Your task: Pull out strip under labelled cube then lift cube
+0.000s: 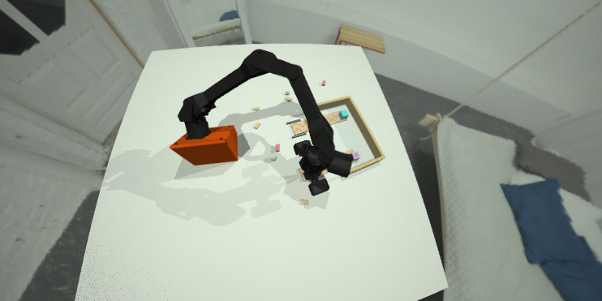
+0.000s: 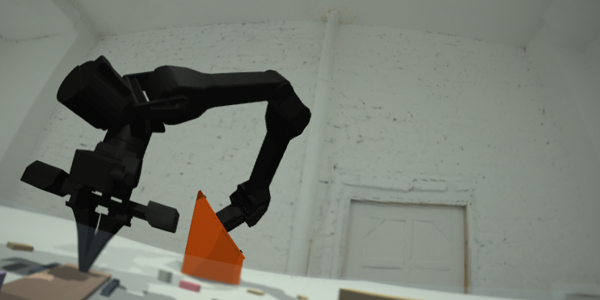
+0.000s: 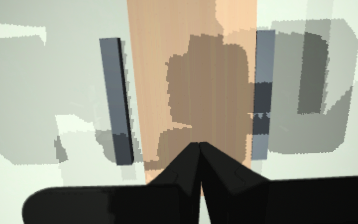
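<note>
- Leaning over the near end of the peach strip [image 1: 302, 175] [image 2: 58, 283] [image 3: 155, 60], the gripper [image 1: 313, 170] [image 2: 83, 271] [image 3: 198, 150] hides its own fingertips in the top view. The purple cube [image 1: 355, 155] [image 2: 2, 277], which carries a mark and looks like the labelled one, sits by the strip's far end inside the wooden frame [image 1: 367, 128]. A teal cube [image 1: 343, 113] sits on the other strip [image 1: 299, 126]; dragging that one by mistake would spoil the task.
- In the exterior view the fingers are closed tip to tip with nothing between them, and the tips come down at the strip's surface; whether they press on it I cannot tell. If this is a drag by friction, too light a push would let the tips slide over the wood, while too hard a push could pin the strip down. A jerky pull might carry the cube along or topple it.
- In the wrist view the strip runs between a left rail [image 3: 115, 100] and a right rail [image 3: 265, 55], with a wider gap at the left and hardly any at the right. A sideways pull could twist it and jam it against the right rail.
</note>
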Motion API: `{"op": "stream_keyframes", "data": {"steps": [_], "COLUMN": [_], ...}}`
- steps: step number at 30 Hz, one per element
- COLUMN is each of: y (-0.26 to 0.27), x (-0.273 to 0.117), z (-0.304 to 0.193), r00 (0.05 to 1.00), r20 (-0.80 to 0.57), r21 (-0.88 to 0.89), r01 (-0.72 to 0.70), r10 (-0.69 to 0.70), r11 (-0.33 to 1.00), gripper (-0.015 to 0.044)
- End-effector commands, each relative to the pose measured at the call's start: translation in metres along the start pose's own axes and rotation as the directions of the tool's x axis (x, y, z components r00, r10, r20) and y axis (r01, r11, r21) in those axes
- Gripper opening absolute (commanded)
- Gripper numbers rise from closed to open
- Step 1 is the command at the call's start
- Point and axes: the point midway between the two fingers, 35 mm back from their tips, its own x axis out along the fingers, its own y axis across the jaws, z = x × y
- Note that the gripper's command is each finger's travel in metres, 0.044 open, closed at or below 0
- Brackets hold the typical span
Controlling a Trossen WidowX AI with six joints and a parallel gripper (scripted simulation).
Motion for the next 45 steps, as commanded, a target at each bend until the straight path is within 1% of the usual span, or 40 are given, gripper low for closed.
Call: {"op": "stream_keyframes", "data": {"steps": [1, 45], "y": [0.001, 0.0], "x": [0.007, 0.006], "z": [-0.016, -0.078], "r00": [1.0, 1.0], "r20": [-0.026, -0.028], "r21": [0.01, 0.011], "r01": [-0.005, -0.004], "r10": [0.005, 0.004], "r11": [1.0, 1.0], "gripper": [0.0, 0.0]}}
